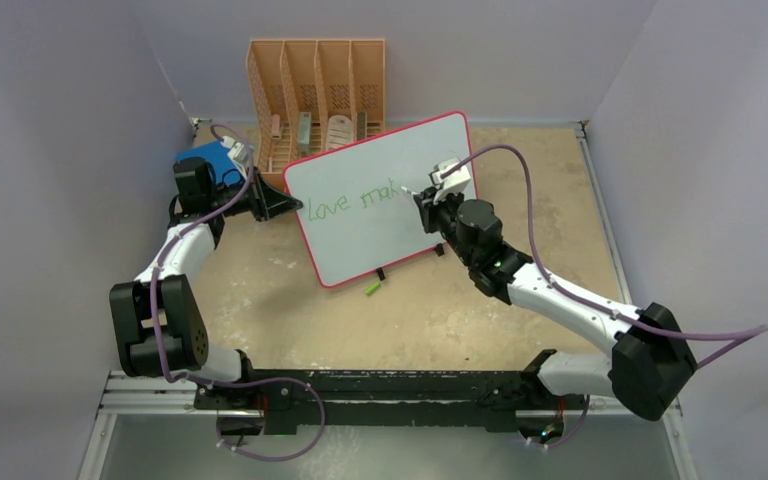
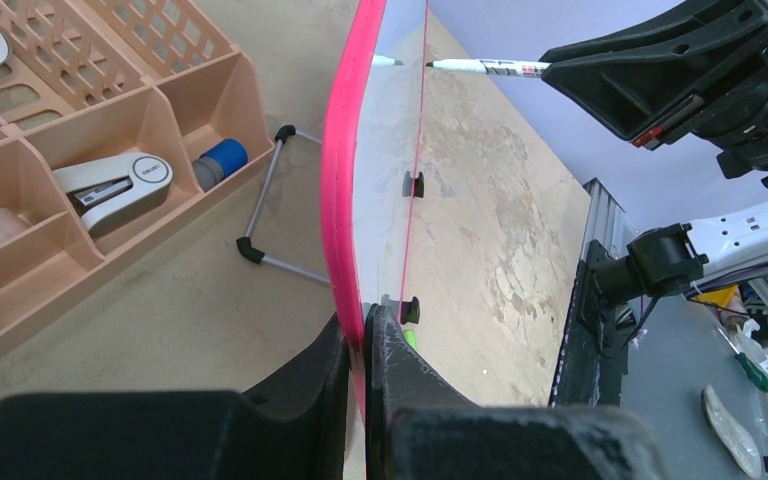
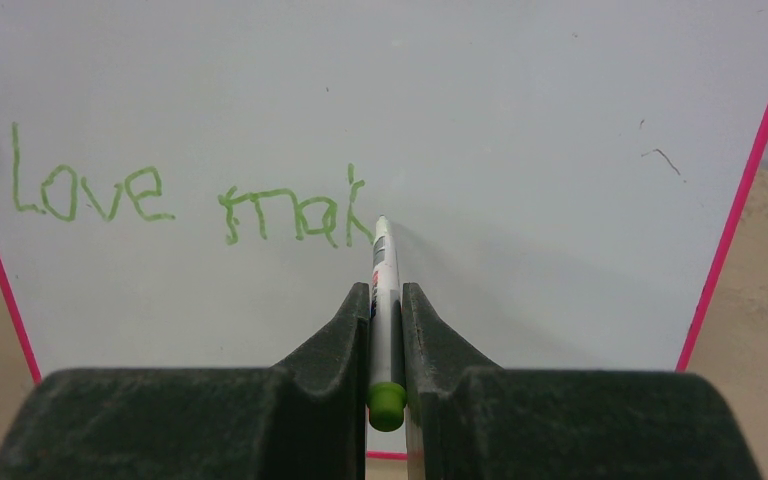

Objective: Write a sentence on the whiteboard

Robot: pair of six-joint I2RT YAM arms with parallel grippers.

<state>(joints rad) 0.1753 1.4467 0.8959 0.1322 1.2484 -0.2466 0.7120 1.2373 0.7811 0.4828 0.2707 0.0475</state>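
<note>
1. Top view: the board (image 1: 360,245) stands tilted mid-table, just near of the rack (image 1: 315,90), with a blue book (image 1: 208,160) off to its left.
2. My left gripper (image 1: 278,203) pinches the board's left edge. My right gripper (image 1: 422,203) is at the board's face, right of the green writing (image 1: 345,203).
3. A small green item (image 1: 372,289) lies on the table just near of the board.
4. Left wrist view: my fingers (image 2: 325,370) are closed on the pink rim (image 2: 345,180), one on each side. A stapler (image 2: 115,185) sits in a rack compartment at left.
5. Right wrist view: my fingers (image 3: 345,330) are clamped on the marker (image 3: 384,270). Its tip is just right of the "k"; I cannot tell if it touches.
6. The writing (image 3: 190,200) reads "love mak", one line across the board's left half.
</note>
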